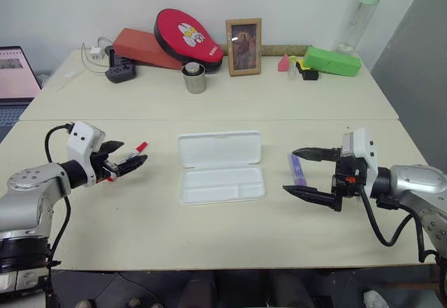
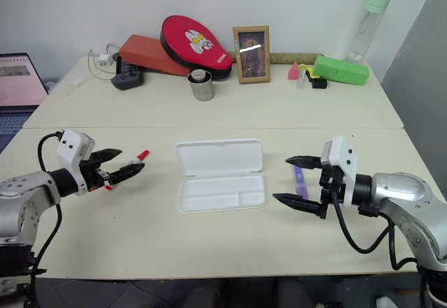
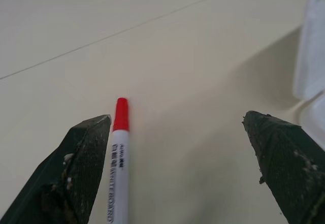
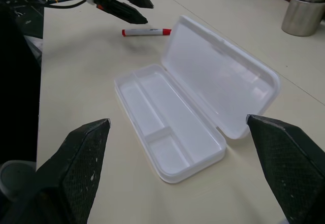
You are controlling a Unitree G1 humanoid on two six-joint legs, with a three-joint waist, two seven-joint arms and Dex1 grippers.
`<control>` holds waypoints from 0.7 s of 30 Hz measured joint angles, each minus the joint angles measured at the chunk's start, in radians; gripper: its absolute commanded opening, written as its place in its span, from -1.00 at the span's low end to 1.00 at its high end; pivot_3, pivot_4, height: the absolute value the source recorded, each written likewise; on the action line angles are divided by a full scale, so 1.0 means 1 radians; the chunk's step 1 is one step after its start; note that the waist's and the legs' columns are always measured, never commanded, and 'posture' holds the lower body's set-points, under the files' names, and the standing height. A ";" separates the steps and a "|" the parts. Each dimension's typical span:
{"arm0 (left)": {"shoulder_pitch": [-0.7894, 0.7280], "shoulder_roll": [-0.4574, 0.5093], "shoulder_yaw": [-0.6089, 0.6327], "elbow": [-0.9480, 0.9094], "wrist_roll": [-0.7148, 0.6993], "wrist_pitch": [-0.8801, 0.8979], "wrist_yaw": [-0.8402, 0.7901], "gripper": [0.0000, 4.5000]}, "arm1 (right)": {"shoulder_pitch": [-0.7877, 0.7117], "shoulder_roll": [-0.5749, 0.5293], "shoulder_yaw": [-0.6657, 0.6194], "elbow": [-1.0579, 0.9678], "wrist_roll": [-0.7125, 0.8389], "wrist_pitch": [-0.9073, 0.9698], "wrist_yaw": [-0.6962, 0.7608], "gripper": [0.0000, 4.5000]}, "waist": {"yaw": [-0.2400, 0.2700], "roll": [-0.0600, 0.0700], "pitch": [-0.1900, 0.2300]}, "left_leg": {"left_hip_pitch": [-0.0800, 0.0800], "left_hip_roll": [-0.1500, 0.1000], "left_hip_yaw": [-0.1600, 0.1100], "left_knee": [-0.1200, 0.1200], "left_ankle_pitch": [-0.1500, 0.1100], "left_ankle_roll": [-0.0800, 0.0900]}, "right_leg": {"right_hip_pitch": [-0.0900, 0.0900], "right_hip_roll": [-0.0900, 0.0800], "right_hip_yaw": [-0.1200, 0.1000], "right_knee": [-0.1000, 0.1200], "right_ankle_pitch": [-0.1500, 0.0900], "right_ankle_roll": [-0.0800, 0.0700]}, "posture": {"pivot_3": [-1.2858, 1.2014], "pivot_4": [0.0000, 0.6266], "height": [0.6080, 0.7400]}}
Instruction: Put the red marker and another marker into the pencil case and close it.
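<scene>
Both grippers are hanging low over the cream table (image 1: 209, 245) with fingers spread wide, holding nothing. At the left gripper (image 1: 124, 161), the red marker (image 1: 137, 148) is lying flat on the table just beside one finger, its red cap sticking out past the fingertips. At the right gripper (image 1: 305, 172), the purple marker (image 1: 298, 169) is lying below the spread fingers. Between the two, the white pencil case (image 1: 221, 167) is sitting open and empty. Behind, a metal cup (image 1: 194, 77), a picture frame (image 1: 244, 47) and a green box (image 1: 332, 61) are standing along a pale wall.
</scene>
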 measured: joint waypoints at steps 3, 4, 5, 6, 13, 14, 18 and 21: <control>-0.055 -0.008 -0.046 0.151 0.062 -0.027 0.020 0.97 | -0.004 0.000 -0.003 -0.022 0.012 0.001 -0.003 1.00 | -0.001 0.000 0.000 | 0.000 0.000 0.000 0.000 0.000 0.000 | 0.000 0.000 0.000 0.000 0.000 0.000 | 0.03 -0.52 1.00; -0.066 -0.013 -0.061 0.181 0.072 -0.031 0.020 0.97 | -0.003 0.000 -0.006 -0.023 0.017 0.001 -0.005 1.00 | -0.002 0.000 0.000 | 0.000 0.000 0.000 0.000 0.000 0.000 | 0.000 0.000 0.000 0.000 0.000 0.000 | 0.03 -0.52 1.00; -0.081 -0.019 -0.073 0.209 0.083 -0.033 0.020 0.97 | -0.004 0.000 -0.010 -0.024 0.020 0.001 -0.009 1.00 | -0.002 0.000 0.000 | -0.001 0.000 0.000 0.000 0.000 0.000 | -0.001 0.000 0.000 0.000 0.000 0.000 | 0.03 -0.52 1.00; -0.092 -0.022 -0.084 0.229 0.092 -0.038 0.021 0.97 | -0.004 0.001 -0.011 -0.024 0.021 0.001 -0.011 1.00 | -0.002 -0.001 0.000 | -0.001 0.000 0.000 0.000 0.000 0.000 | -0.001 0.000 0.000 0.000 0.000 0.000 | 0.03 -0.52 1.00; -0.151 -0.023 -0.128 0.286 0.127 -0.044 0.004 0.64 | -0.003 0.002 -0.013 -0.025 0.022 0.000 -0.014 1.00 | -0.002 0.001 -0.001 | 0.001 0.000 0.000 0.000 0.000 0.000 | 0.000 0.000 0.000 0.001 0.000 0.000 | 0.03 -0.52 1.00; -0.151 -0.023 -0.129 0.286 0.127 -0.043 0.000 0.56 | -0.003 0.003 -0.014 -0.025 0.022 0.000 -0.014 1.00 | -0.002 0.001 -0.001 | 0.001 0.000 0.000 0.000 0.000 0.000 | 0.000 0.000 0.000 0.001 0.000 0.000 | 0.03 -0.52 1.00; -0.145 -0.023 -0.128 0.276 0.127 -0.031 -0.006 0.18 | -0.003 0.004 -0.016 -0.025 0.022 0.000 -0.015 1.00 | -0.002 0.002 -0.002 | 0.001 0.000 0.000 0.000 0.000 0.000 | 0.000 0.000 0.001 0.001 0.000 0.000 | 0.03 -0.52 1.00; -0.139 -0.023 -0.128 0.264 0.127 -0.027 -0.006 -0.06 | -0.003 0.006 -0.016 -0.025 0.022 -0.002 -0.015 1.00 | -0.003 0.002 -0.002 | 0.001 0.000 0.000 0.000 0.000 0.000 | 0.000 -0.001 0.001 0.001 0.000 0.000 | 0.03 -0.52 1.00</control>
